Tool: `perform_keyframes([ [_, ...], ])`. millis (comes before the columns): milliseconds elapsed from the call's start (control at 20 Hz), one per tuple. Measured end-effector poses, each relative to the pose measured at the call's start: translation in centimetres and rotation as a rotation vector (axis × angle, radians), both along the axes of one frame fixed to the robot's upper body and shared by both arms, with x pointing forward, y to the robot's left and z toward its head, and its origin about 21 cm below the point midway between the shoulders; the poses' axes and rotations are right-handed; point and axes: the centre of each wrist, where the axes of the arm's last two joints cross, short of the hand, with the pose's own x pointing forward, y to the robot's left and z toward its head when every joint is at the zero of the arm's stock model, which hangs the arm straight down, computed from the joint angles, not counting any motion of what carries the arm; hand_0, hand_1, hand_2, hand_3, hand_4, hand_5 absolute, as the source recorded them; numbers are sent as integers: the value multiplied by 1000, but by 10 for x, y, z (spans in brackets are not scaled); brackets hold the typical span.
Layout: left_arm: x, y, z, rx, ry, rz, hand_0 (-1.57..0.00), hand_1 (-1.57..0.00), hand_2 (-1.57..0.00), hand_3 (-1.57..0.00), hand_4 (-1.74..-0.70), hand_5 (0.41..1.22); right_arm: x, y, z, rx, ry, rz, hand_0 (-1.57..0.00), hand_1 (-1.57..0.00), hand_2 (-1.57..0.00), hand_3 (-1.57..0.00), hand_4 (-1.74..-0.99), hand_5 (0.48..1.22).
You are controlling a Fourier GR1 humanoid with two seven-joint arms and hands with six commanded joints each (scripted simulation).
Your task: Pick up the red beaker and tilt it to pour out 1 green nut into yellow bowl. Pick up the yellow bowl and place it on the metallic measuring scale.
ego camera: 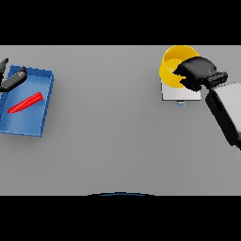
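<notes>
A yellow bowl [170, 66] is seen at the far right of the grey worktop [113, 132], set on top of a pale metallic scale [175, 93], whose front edge and near corners show below the bowl. The right hand [197, 70] is laid over the bowl's right side, with the white and grey forearm running down to the picture's right edge; its dark fingers [181, 70] are curled over the rim and into the bowl, so the bowl is gripped at that side. Whether a nut lies inside the bowl cannot be told, since most of the inside is covered by the hand. At the far left of the worktop a blue tray [42, 103] is placed, well apart from the bowl and scale. In the tray a red beaker [26, 102] is lying on its side, aslant, with its narrow end towards the lower left. The left hand [12, 79] is seen at the picture's left edge, over the tray's far left corner, near the beaker but not touching it; its fingers are held straight and loose, with nothing between them.
</notes>
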Motion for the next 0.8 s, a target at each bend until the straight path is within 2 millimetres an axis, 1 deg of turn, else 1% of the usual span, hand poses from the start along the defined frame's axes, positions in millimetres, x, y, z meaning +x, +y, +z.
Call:
perform_keyframes([
  [50, -1, 1, 1, 4, 0, 4, 1, 1, 1, 1, -863, 784, 1, -6, -7, -3, 7, -14, -1570, -1571, -1475, -1206, -1741, 1221],
  [150, 0, -5, -4, 8, 8, 3, 1, 1, 1, 1, -863, 797, 2, -16, -15, 8, 18, -22, -1571, -1571, -1428, -1290, -1741, 1221],
  [200, 1, -3, -4, 12, 12, 6, 1, 1, 1, 1, -858, 802, 4, -19, -17, 8, 17, -31, -1571, -1571, -1413, -1317, -1741, 1221],
  [300, 3, -3, -1, 12, 8, 9, 1, 1, 1, 1, -859, 807, 5, -15, -27, 23, 37, -51, -1571, -1571, -1390, -1361, -1741, 1221],
  [400, 4, -2, -2, 12, 9, 8, 1, 1, 1, 1, -854, 807, 7, -18, -28, 23, 38, -61, -1571, -1571, -1382, -1384, -1741, 1221],
  [500, 5, -5, -1, 14, 14, 7, 1, 1, 1, 1, -849, 799, 8, -18, -35, 26, 48, -73, -1571, -1571, -1382, -1402, -1741, 1221],
  [600, 4, -1, -2, 13, 15, 2, 1, 1, 1, 1, -845, 788, 11, -18, -34, 22, 57, -81, -1571, -1571, -1382, -1417, -1741, 1221],
  [650, 4, -2, -3, 9, 13, -3, 1, 1, 1, 1, -844, 783, 10, -20, -37, 20, 73, -77, -1571, -1571, -1374, -1448, -1741, 1221],
  [700, 5, -3, 0, 11, 12, -3, 1, 1, 1, 1, -842, 780, 10, -17, -38, 15, 69, -79, -1571, -1571, -1404, -1376, -1741, 1221],
  [750, 3, -3, -3, 12, 9, -9, 1, 1, 1, 1, -838, 779, 10, -16, -38, 22, 75, -72, -1565, -1496, -1437, -1249, -1741, 1221],
  [800, 5, -6, -2, 16, 11, -9, 1, 1, 1, 1, -836, 775, 10, -18, -37, 28, 74, -77, -1558, -1428, -1343, -1110, -1682, 1221],
])
